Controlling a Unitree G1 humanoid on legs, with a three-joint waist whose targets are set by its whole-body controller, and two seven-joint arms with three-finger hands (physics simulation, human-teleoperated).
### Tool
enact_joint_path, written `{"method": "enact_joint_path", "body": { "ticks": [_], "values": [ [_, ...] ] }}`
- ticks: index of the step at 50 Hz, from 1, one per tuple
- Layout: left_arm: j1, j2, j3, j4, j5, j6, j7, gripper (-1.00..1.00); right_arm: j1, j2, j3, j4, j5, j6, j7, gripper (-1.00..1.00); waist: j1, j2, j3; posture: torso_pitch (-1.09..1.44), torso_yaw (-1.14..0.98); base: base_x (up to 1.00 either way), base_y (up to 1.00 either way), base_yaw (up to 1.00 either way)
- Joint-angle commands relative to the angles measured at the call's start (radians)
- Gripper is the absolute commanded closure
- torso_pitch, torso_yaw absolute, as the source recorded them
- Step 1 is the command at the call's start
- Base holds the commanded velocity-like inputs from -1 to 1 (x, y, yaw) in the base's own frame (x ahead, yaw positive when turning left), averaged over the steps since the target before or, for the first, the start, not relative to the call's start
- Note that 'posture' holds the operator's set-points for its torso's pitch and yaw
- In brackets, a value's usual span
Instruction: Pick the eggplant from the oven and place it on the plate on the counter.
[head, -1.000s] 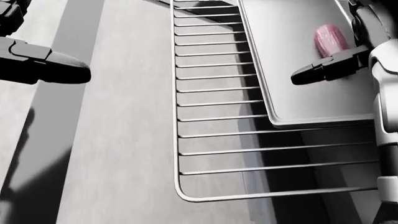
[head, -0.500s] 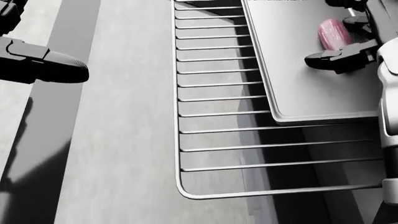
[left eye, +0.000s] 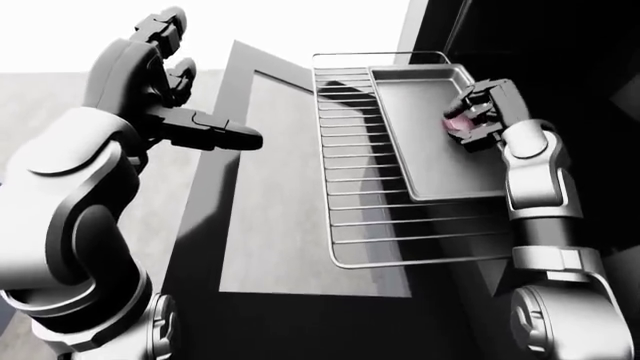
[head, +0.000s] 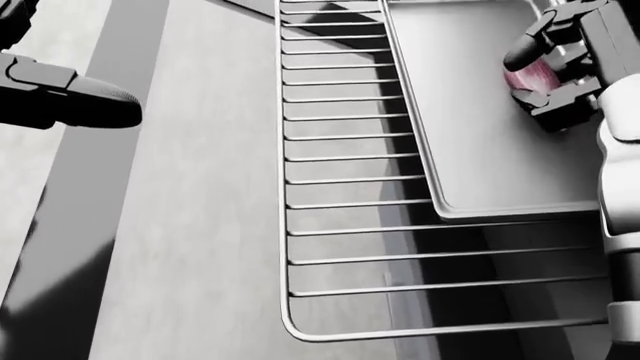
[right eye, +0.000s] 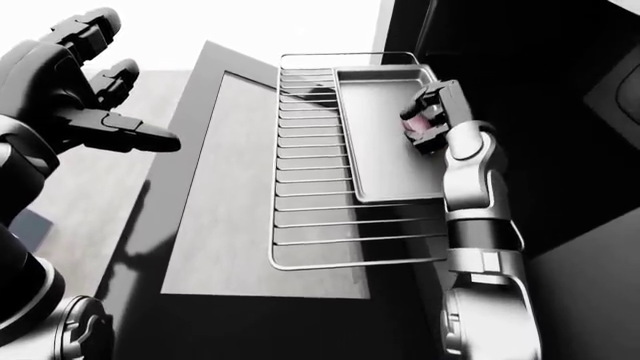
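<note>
Left-eye view: the right hand (left eye: 478, 114) curls its fingers round the pink eggplant (left eye: 456, 124) on the tray (left eye: 430, 161), at 2 o'clock. No lift yet; no plate shows.
Head view: eggplant at 2 o'clock, fingers pinching it.
Right-eye view: left hand (right eye: 90, 97) spread, at 10 o'clock, holding nothing.

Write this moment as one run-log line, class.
phase: grasp | right hand: closing round eggplant on tray | left hand: open, idle | plate: unseen
</note>
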Motion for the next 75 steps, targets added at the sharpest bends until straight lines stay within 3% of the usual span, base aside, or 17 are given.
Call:
{"method": "enact_joint_path", "body": {
  "ticks": [1,2,5,19,36,52,75],
  "values": [
    [-0.034,0.012,0.010,-0.031,0.002,-0.015,0.004,-1.00,-0.016,-0.004,0.002,-0.023,0.004,0.025,0.039,0.64,-0.001,0.003,-0.030,0.88,0.00,0.00,0.00,0.00],
    [-0.032,0.011,0.007,-0.033,0.003,-0.014,0.004,-1.00,-0.019,-0.005,0.002,-0.046,0.001,0.037,0.047,0.80,-0.001,0.004,-0.030,0.89,0.00,0.00,0.00,0.00],
    [-0.028,0.009,0.004,-0.029,0.006,-0.020,0.003,-1.00,-0.028,-0.008,0.000,-0.087,-0.003,0.052,0.059,1.00,0.000,0.005,-0.026,0.90,0.00,0.00,0.00,0.00],
    [-0.041,0.013,0.011,-0.040,0.004,-0.009,-0.002,-1.00,-0.093,0.004,0.011,-0.270,-0.036,0.142,0.146,1.00,0.003,0.016,-0.010,0.90,0.00,0.00,0.00,0.00],
    [-0.082,0.025,0.022,-0.068,-0.016,0.041,0.000,-1.00,-0.144,0.018,0.022,-0.455,-0.070,0.236,0.257,0.99,0.006,0.018,-0.019,0.86,0.00,0.00,0.00,0.00],
    [-0.117,0.035,0.026,-0.074,-0.034,0.070,0.004,-1.00,-0.166,0.036,0.031,-0.560,-0.102,0.283,0.343,0.99,-0.002,0.023,-0.014,0.70,0.00,0.00,0.00,0.00],
    [-0.215,0.082,0.055,-0.094,-0.077,0.149,0.007,-1.00,-0.299,0.047,0.056,-0.720,-0.183,0.392,0.508,0.99,-0.015,0.025,0.048,0.67,0.00,0.00,0.00,0.00]
  ]
}}
